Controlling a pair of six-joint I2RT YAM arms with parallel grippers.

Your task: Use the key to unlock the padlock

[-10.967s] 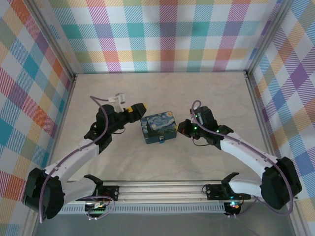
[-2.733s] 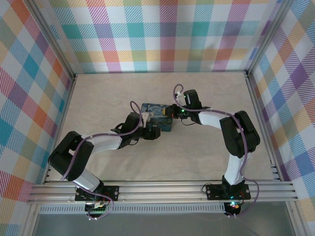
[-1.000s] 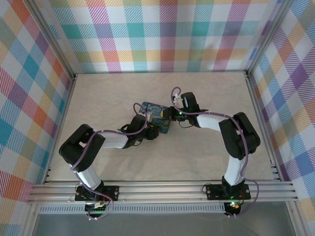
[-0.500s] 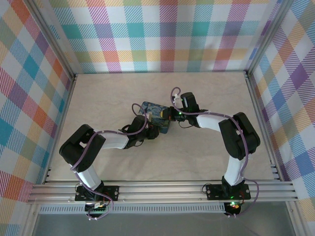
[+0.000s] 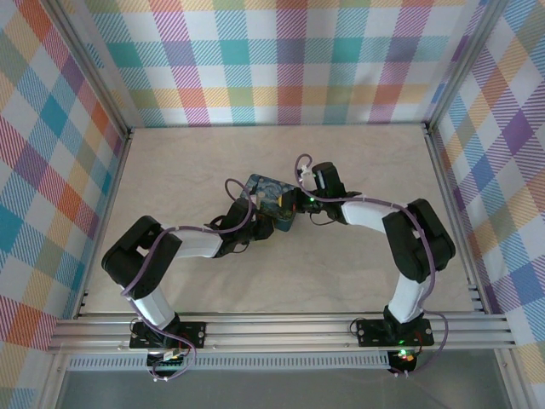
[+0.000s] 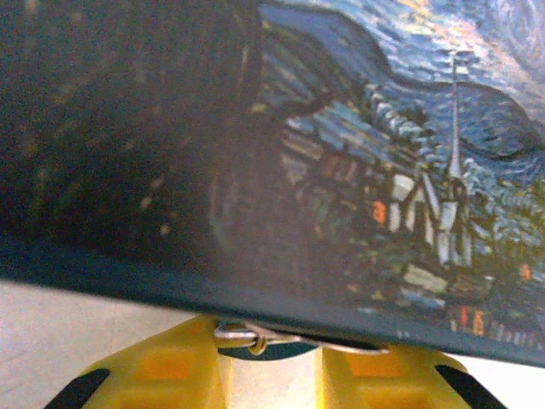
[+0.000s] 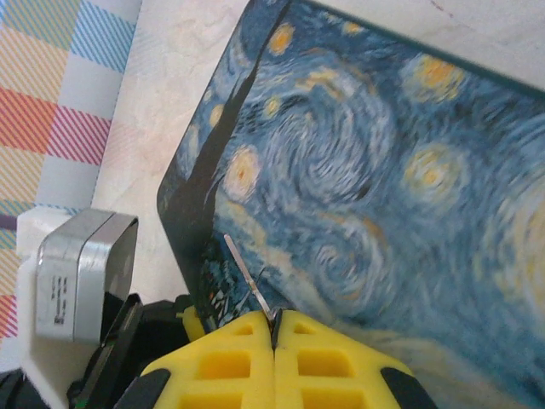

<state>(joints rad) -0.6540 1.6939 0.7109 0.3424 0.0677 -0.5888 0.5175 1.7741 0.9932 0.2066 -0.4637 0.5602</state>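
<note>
Silvery key (image 7: 247,277), thin, light and likely slippery, juts from the right gripper (image 7: 274,328), whose fingers are pressed together on its end over the painted tin (image 7: 366,162). Padlock (image 6: 255,335) sits at the tin's edge between the left gripper (image 6: 268,368) fingers; clamped or not, cannot tell. Best gripped by its body, not the thin shackle.

The left arm (image 5: 197,244) and right arm (image 5: 368,213) have white links between black joints, trailed by purple cables (image 5: 300,158). Their fingers (image 6: 162,368) are bright yellow blocks with recesses; a green light (image 5: 314,200) dots the right wrist.
</note>
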